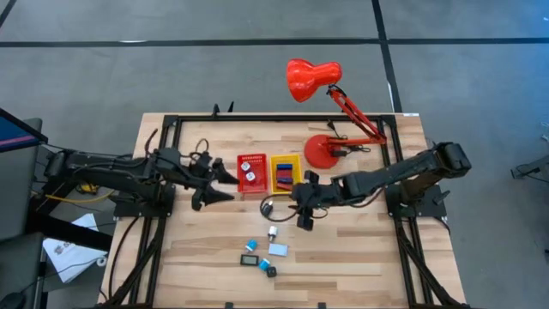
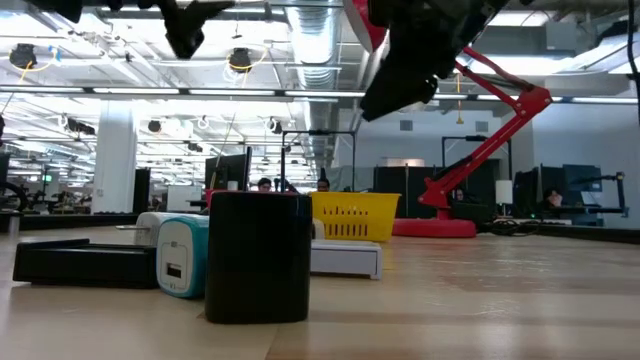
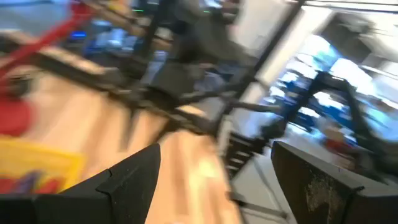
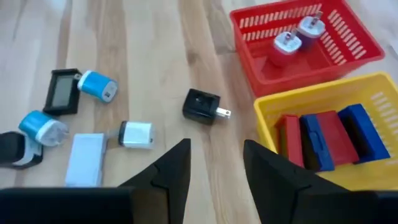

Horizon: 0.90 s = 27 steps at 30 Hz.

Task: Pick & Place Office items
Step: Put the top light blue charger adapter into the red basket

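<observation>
From above: right gripper [image 1: 302,209] hangs by the small yellow plastic bin [image 1: 286,172], left gripper [image 1: 216,184] w/ fingers spread beside the small red plastic bin [image 1: 251,172]; loose office bits [image 1: 264,251] lie nearer the front edge.

Table-level: black block [image 2: 258,256] fills the foreground, arms cut off up top.

Left wrist: blurred, jaws wide, nothing held.

Right wrist: jaws narrowly apart, empty, over the black plug adapter [image 4: 203,106] (likely next). I'd drop straight down, squaring to its body, not the prongs.
</observation>
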Each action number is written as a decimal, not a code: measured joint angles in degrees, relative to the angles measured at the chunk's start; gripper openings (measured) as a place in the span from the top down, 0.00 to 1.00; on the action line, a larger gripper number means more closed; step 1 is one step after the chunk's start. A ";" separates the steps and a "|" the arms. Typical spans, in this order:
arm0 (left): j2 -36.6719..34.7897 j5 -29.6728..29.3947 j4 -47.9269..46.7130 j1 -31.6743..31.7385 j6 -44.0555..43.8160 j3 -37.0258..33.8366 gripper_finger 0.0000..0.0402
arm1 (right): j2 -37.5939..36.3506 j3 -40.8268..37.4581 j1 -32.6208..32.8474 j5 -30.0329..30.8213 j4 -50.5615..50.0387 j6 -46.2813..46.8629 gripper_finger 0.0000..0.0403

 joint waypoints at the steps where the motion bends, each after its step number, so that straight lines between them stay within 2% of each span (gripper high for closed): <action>1: 1.08 1.11 1.48 -0.89 0.01 0.02 0.24 | 0.04 0.00 0.55 0.17 -0.04 0.45 0.65; 8: 10.29 3.27 10.92 -8.66 2.57 0.04 0.17 | 0.63 -0.02 2.94 0.16 0.08 3.11 0.65; 12: 13.85 3.39 13.40 -11.39 2.35 0.04 0.15 | 0.63 0.00 2.92 0.93 -3.08 4.01 0.65; 16: 15.79 3.35 12.25 -14.80 2.62 0.04 0.15 | 0.66 -0.02 5.18 6.26 -10.17 5.87 0.65; 20: 16.54 3.45 12.18 -17.60 2.64 0.04 0.15 | 0.66 -0.02 9.09 13.43 -11.29 5.87 0.65; 27: 16.68 2.03 12.05 -19.70 2.69 0.03 0.15 | 0.66 -0.02 14.00 13.86 -11.30 6.18 0.65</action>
